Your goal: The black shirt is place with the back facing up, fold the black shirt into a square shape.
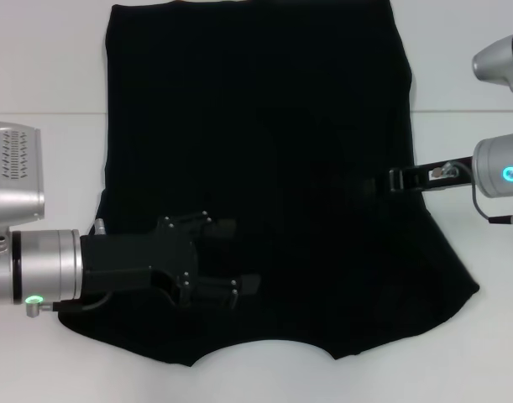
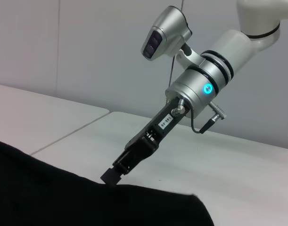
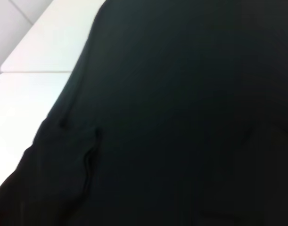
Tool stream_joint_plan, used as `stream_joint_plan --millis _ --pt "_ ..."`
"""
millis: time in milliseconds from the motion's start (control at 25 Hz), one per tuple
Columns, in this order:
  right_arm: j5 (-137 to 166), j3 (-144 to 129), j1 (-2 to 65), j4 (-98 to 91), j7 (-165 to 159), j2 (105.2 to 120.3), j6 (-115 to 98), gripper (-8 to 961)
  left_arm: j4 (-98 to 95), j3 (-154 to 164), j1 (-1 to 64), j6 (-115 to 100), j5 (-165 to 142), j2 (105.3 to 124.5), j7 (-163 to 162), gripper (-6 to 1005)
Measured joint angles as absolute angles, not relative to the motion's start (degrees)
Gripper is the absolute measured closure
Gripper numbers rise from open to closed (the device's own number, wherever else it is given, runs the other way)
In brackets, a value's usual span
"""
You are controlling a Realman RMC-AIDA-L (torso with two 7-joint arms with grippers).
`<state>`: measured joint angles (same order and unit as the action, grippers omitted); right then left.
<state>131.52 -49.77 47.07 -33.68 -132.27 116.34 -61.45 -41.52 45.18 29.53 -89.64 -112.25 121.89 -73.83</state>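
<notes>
Shirt: black shirt point(image 1: 264, 168) spread flat on the white surface point(image 1: 46, 67), plain side up (no lettering visible), collar end toward the robot, hem at the far side.
Shirt shape: left sleeve flares out past the body, partly hidden by the left hand; right sleeve flares out past the body.
Left hand: left hand point(image 1: 227, 256) comes in from the left, low over the shirt's near-left part, well in from the left edge; fingers point(image 1: 243, 285) apart, one above the other in the head view, nothing seen between them.
Right hand: right hand point(image 1: 389, 180) reaches in from the right at the shirt's right edge, about mid-length, tip down at the cloth (left wrist view shows the same tip point(image 2: 113, 176) meeting the fabric edge); can't tell whether it is apart or together.
Right wrist view: almost all black cloth point(image 3: 181, 117), a small crease near one edge, white surface in a corner.
Seam: thin line crosses the surface behind the shirt's upper half.
</notes>
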Motion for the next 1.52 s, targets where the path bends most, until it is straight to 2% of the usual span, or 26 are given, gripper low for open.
stream_joint_plan --millis 240,360,520,640,1080,1520 --pt "130.68 -49.2 46.72 -34.61 -132.21 116.43 -62.47 731 -41.48 44.44 29.32 -89.49 -112.35 121.9 -73.83 71" --pt "127.33 -48.91 45.58 -35.03 -130.53 116.11 -63.79 579 -41.6 42.41 28.63 -89.7 -112.44 121.73 -74.35 70" --pt "119.23 -48.91 43.11 -34.88 -125.05 115.85 -66.1 380 -42.33 39.57 27.09 -90.32 -112.49 120.43 -77.73 70" --pt "113.9 -48.9 41.4 -34.29 -120.22 116.27 -67.05 233 -43.03 37.02 25.38 -90.71 -113.44 119.31 -80.11 70" --pt "111.85 -49.08 41.43 -33.29 -118.14 118.35 -65.18 54 -45.69 23.33 21.83 -88.53 -124.64 118.86 -82.74 71" --pt "111.79 -49.0 41.58 -33.22 -118.14 118.57 -64.98 59 -45.85 23.39 22.45 -83.81 -130.66 118.65 -101.21 71"
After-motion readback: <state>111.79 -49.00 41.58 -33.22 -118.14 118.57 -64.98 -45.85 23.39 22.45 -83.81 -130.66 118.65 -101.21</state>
